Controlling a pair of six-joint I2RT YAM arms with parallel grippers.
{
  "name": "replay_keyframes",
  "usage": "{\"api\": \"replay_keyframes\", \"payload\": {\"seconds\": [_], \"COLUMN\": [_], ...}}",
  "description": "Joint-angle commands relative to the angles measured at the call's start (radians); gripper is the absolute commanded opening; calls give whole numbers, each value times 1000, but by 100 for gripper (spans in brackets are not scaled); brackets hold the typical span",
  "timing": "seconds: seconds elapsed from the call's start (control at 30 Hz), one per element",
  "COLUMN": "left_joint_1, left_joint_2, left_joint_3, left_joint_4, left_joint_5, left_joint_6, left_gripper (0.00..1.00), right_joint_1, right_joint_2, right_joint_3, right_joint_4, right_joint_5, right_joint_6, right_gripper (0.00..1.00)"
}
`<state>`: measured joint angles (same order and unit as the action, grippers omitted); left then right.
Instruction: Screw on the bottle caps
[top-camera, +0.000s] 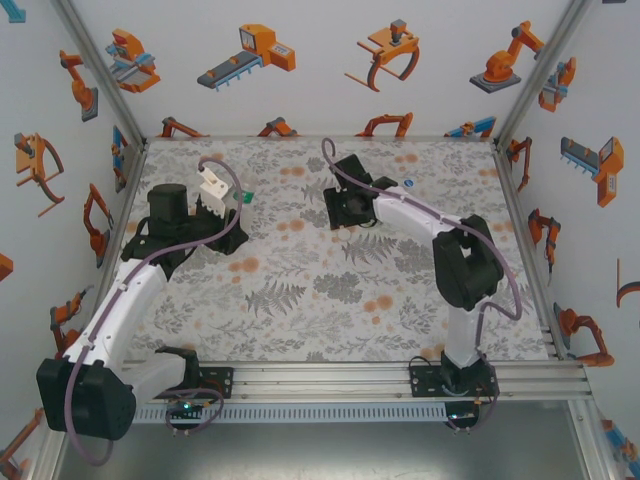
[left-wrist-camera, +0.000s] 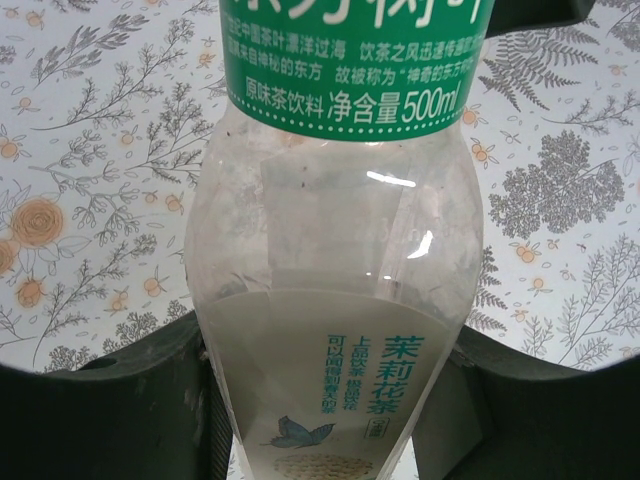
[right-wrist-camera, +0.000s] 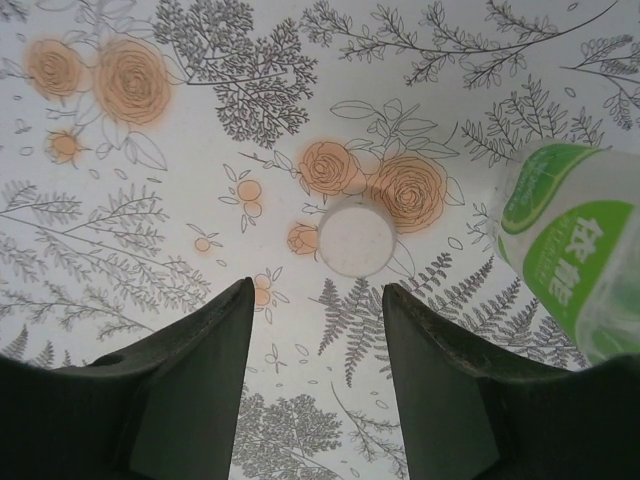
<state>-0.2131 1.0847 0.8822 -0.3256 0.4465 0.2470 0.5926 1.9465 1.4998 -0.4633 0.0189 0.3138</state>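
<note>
My left gripper (left-wrist-camera: 325, 410) is shut on a whitish-clear bottle (left-wrist-camera: 335, 250) with a green-and-white label, its dark fingers (left-wrist-camera: 140, 400) pressing both sides of the body. From above, that bottle (top-camera: 212, 184) is held over the far left of the table by the left gripper (top-camera: 222, 205). My right gripper (right-wrist-camera: 316, 290) hangs open and empty above the table. A small round whitish cap (right-wrist-camera: 356, 240) lies flat just ahead of its fingertips. A clear bottle with a bright green label (right-wrist-camera: 565, 250) lies at the right, partly cut off. From above, the right gripper (top-camera: 340, 212) is near the table's far middle.
The floral tablecloth (top-camera: 330, 290) covers the whole table, with open room across its middle and front. Walls with robot pictures close in the back and both sides. The aluminium rail (top-camera: 330, 375) carrying both arm bases runs along the near edge.
</note>
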Motion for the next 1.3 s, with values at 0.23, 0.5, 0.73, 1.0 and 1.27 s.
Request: {"api": "replay_keyframes", "payload": {"seconds": [0.23,0.5,0.73,1.0,1.27], "left_joint_1": [6,4,4,3,1], "left_joint_2": [0,4,0,-1,0], "left_joint_3": [11,15,17,17,18], "left_joint_4": [5,2,0,-6,-8], "left_joint_5": [30,54,56,58,60], "left_joint_6": [-12,-9,-8,-6,-4], "left_gripper": [0,0,0,0,0], "right_joint_1": [1,-8,-19,-28,-30], "right_joint_2": [91,135,140,166,183], "right_joint_3": [61,72,78,92,89], "right_joint_4": [-33,-42,-49,-48,-49], "right_joint_5": [3,11,26,-8,-20], "right_joint_6": [-33,-28,-36,-35,-28], "right_gripper": [52,53,54,54,51]}}
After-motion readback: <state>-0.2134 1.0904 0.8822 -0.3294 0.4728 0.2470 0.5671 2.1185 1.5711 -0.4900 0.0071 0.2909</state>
